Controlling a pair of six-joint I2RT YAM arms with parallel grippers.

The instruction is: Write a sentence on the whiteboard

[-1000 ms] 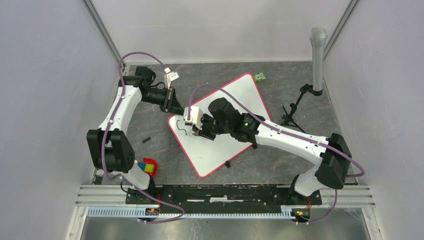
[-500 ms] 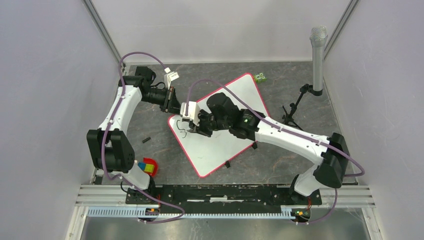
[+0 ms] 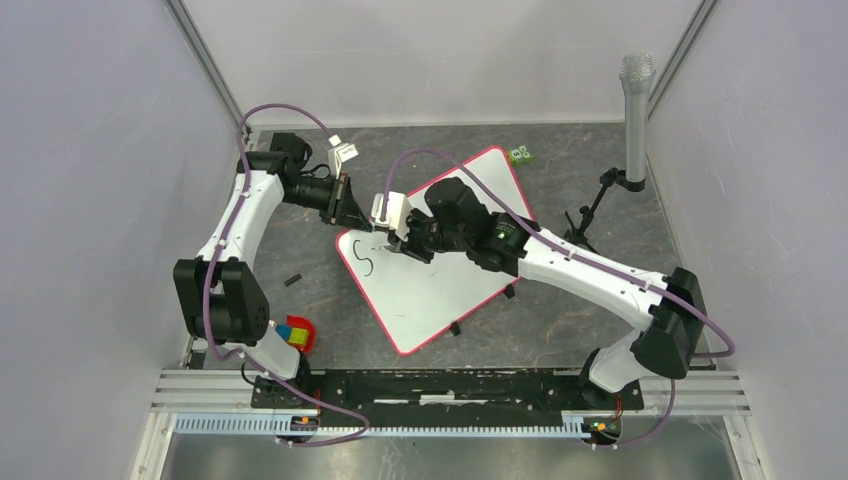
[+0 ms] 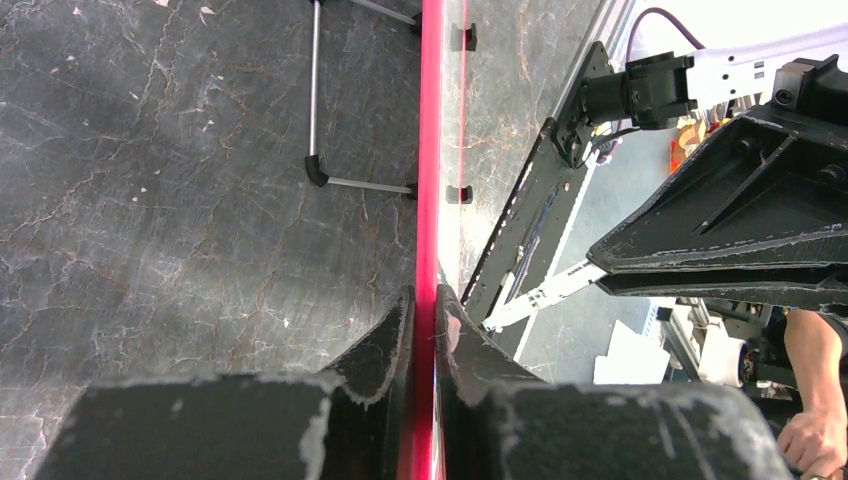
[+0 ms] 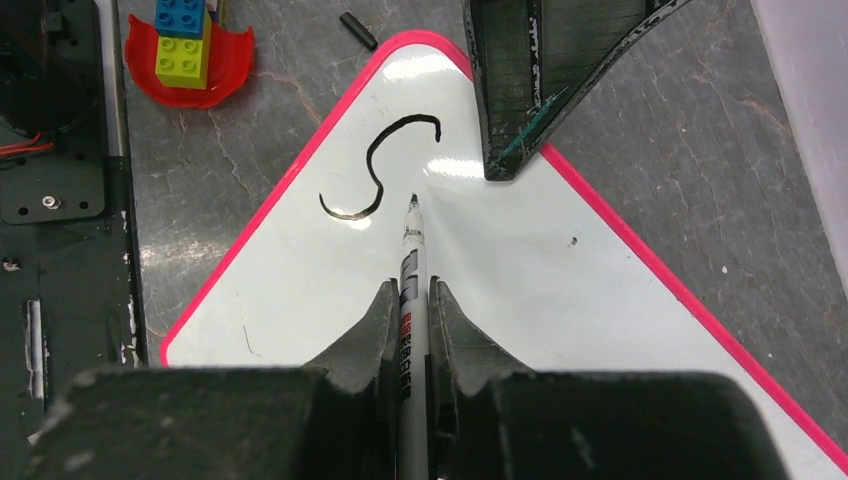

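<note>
The whiteboard (image 3: 440,290), white with a red-pink frame, lies at a slant on the dark table. My left gripper (image 3: 345,215) is shut on its far-left frame edge (image 4: 430,150), one finger on each side of the rim. My right gripper (image 5: 408,290) is shut on a white marker (image 5: 410,250), near the board's left corner. The marker's tip points down just to the right of the writing; whether it touches the board I cannot tell. Of the sentence, only a black letter S (image 5: 378,165) shows on the board (image 5: 560,290), also visible from above (image 3: 362,256).
A red dish with toy bricks (image 3: 297,335) sits near the left arm's base. A small black cap (image 3: 292,280) lies left of the board. A green brick (image 3: 519,155) lies by the board's far corner. A microphone on a stand (image 3: 635,110) rises at the right.
My right gripper has risen a little with the marker and shifted slightly toward the far side, leaving the whole letter uncovered. The left gripper and board have not moved.
</note>
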